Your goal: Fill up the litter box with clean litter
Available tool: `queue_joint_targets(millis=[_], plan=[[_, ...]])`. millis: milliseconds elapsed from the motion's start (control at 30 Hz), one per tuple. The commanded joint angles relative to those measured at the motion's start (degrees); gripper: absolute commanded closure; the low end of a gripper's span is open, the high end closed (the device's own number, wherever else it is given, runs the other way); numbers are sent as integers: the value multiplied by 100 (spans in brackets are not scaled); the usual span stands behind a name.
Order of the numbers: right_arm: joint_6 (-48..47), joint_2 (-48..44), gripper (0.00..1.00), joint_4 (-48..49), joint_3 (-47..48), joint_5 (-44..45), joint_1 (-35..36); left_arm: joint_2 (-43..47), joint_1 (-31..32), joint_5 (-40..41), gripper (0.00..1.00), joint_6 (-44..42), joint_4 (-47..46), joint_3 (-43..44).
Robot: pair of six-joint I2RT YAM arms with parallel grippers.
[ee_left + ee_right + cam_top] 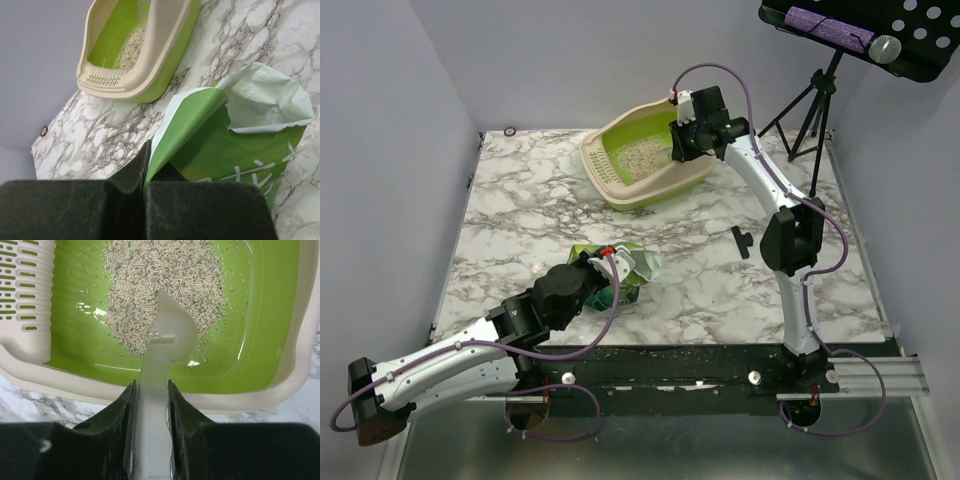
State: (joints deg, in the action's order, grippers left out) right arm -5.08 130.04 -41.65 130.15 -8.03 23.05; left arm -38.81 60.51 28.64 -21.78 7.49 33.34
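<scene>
The litter box [620, 190] stands at the back of the marble table, lime-green inside with a beige rim [150, 397] and a slotted end [22, 290]. A patch of pale litter [160, 285] lies on its floor [131, 47]. My right gripper [150, 385] is shut on the handle of a clear plastic scoop [167, 327], whose bowl hangs over the litter inside the box [672, 150]. Near the table's front, my left gripper [145, 150] is shut on the edge of the green printed bag [220, 145], which is held upright, its mouth open.
A small black part [742, 240] lies on the table beside the right arm. A tripod stand [810, 110] and a black perforated tray [870, 35] are off the back right corner. Loose granules speckle the table's front edge [670, 350].
</scene>
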Motion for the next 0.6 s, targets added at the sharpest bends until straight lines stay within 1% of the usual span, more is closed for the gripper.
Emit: queue_joint_targets(millis=[0,167,267,467,567], plan=[[-335,-294,100,-827,-323,144,7,-39,75,-298,100,139,-160,225],[-318,-461,100,-1284,-481,57,7,-74,66,-324,100,157,-160,225],[-301,-812,100,-1328,-919,-23,15,-66,75,-237,100,130,-212,199],[59,-2165,100,-600,-2957,196,15,-30,75,-175,100,113,-300,155],[226,-2789,100,-502,-3644,381,42,-65,84,-157,100,113,-300,146]])
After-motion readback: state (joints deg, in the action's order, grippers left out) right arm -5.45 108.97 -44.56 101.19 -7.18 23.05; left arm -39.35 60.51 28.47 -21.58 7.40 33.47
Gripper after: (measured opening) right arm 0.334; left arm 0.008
